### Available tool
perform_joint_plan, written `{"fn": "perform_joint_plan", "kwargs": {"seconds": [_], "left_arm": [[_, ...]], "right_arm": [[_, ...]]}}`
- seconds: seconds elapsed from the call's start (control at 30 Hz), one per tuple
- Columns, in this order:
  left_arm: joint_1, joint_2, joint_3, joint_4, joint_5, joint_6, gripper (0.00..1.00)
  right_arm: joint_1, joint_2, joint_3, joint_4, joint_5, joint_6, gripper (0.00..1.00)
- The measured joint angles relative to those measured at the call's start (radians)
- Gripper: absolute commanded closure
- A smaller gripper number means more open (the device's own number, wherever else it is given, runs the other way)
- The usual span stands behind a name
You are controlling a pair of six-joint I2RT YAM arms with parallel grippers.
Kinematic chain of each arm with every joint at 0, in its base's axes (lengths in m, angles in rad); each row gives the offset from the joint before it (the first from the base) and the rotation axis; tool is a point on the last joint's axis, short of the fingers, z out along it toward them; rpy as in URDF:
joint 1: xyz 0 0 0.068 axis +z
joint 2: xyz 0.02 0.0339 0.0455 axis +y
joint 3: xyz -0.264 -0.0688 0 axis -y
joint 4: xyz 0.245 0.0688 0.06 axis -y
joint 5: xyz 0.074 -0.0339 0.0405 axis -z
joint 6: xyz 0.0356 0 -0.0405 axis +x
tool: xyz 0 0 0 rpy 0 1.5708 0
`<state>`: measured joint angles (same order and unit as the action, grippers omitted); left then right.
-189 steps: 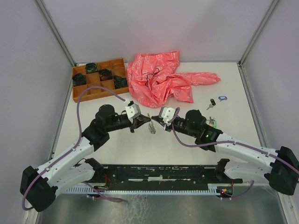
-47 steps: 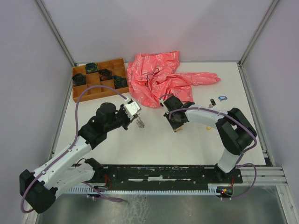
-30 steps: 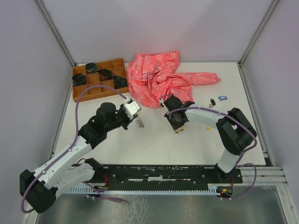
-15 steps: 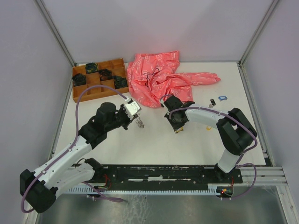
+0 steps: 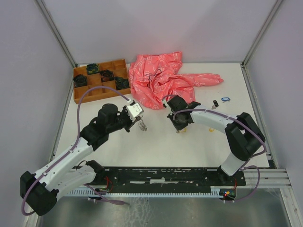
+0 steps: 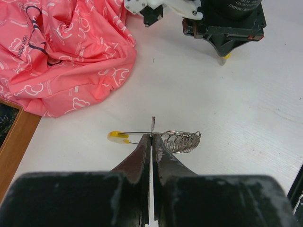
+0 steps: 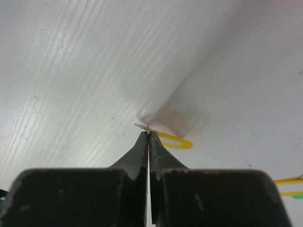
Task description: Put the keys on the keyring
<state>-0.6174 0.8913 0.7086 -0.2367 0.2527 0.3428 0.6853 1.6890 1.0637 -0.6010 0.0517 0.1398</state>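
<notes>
The left arm reaches to the middle of the table. Its gripper pinches the keyring tight, near the pink cloth. The right arm bends down, its gripper squeezed on a thin metal bit with a yellow loop. Only from above do I see two keys lying farther right.

White arms, black joints, purple cables.

Most of the yellow-tagged key is hidden behind the right pincer.
</notes>
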Motion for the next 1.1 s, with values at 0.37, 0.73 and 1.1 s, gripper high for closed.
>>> {"fn": "perform_joint_plan", "kwargs": {"seconds": [0.37,0.73,1.1], "left_arm": [[0.000,-0.003,-0.024,0.048,0.131,0.074,0.97],[0.000,0.053,0.020,0.084,0.382,0.256,0.97],[-0.001,0.103,0.054,0.097,0.533,0.485,0.97]], "right_arm": [[0.000,-0.315,0.000,-0.006,-0.126,-0.211,0.99],[0.000,-0.680,-0.093,0.082,-0.447,-0.559,0.99],[0.021,-0.703,-0.143,0.173,-0.570,-0.777,0.99]]}}
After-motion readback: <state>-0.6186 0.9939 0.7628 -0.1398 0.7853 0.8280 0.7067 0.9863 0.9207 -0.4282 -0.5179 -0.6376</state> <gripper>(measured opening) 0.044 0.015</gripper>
